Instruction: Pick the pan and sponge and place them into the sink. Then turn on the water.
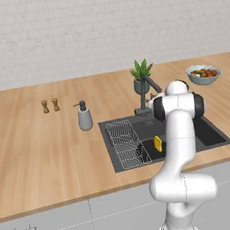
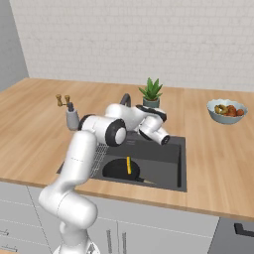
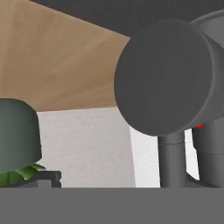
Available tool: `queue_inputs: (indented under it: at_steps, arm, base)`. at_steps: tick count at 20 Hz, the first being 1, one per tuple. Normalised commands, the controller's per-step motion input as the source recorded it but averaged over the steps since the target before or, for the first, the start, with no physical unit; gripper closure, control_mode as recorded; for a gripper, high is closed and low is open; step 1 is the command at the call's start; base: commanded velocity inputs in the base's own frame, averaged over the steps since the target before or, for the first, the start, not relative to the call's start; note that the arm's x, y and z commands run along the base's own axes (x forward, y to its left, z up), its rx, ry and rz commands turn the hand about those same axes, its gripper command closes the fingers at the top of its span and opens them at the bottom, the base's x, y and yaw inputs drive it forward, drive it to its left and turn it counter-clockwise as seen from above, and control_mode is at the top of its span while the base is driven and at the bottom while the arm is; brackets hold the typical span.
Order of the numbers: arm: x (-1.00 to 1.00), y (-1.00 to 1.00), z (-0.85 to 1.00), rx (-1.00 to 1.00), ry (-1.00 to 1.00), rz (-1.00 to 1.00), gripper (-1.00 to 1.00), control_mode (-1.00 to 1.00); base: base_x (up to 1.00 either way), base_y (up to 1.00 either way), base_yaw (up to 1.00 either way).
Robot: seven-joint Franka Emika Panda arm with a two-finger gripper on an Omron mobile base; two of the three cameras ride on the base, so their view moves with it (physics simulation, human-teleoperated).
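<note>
The dark grey sink (image 2: 166, 156) holds the black pan (image 2: 115, 170), which lies on its floor near the wire rack. The sponge (image 2: 128, 165) stands on edge over the pan, and shows as a yellow block (image 1: 157, 143) beside my arm. My gripper (image 2: 149, 115) hovers above the back of the sink, in front of the dark faucet (image 2: 125, 99) and the potted plant. In the hand view a big round dark faucet part (image 3: 164, 78) is very close in front. My fingers are hidden, so whether the gripper is open or shut does not show.
A potted plant (image 1: 142, 75) stands just behind the faucet (image 1: 148, 92). A blue-grey fruit bowl (image 1: 203, 73) is at the right. A soap bottle (image 1: 84, 116) and two small shakers (image 1: 50, 105) stand left of the sink. The wire rack (image 1: 126, 142) fills the sink's left side.
</note>
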Motion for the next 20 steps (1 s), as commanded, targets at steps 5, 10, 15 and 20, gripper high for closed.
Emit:
queue_inputs:
  at_steps: [5, 10, 15, 20]
  arm:
    - [0.16, -0.4, -0.04, 0.01, 0.04, -0.06, 1.0, -1.0]
    - [0.15, -0.65, -0.16, 0.02, 0.02, -0.09, 1.0, -1.0]
    - [0.14, -0.96, -0.26, 0.04, 0.04, -0.13, 1.0, -1.0]
    - [0.12, -1.0, -0.48, 0.03, 0.06, -0.15, 1.0, -1.0]
  base:
    - [0.0, 0.0, 0.0]
    - [0.0, 0.0, 0.0]
    - [0.0, 0.0, 0.0]
    - [0.0, 0.0, 0.0]
